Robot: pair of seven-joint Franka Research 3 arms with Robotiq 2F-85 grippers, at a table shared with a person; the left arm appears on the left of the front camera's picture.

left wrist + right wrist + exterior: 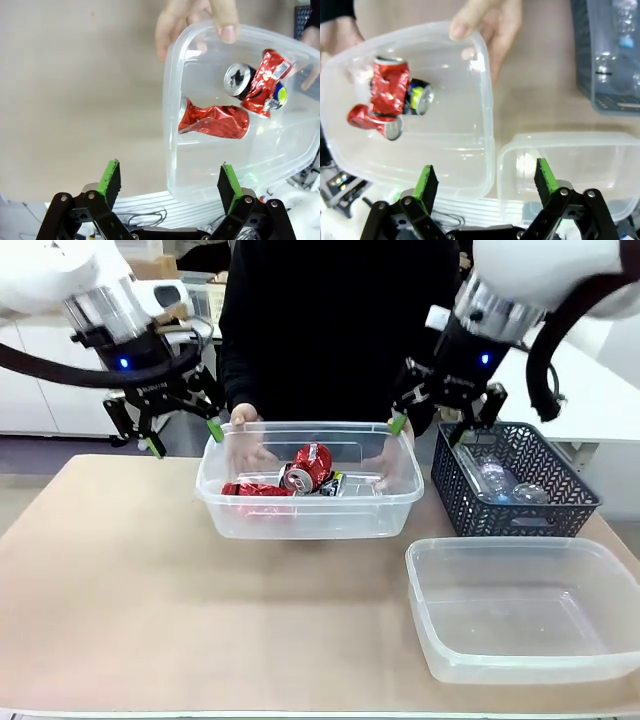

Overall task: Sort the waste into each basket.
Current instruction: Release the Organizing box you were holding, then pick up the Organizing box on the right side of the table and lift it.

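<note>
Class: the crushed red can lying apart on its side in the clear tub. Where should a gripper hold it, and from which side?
Probably across the crumpled middle of the red can, from straight above: it lies flat on the floor, and the walls of the tub block sideways approach.

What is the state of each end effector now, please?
Left end effector: open, empty.
Right end effector: open, empty.
Person's hands: holding the bin.
</note>
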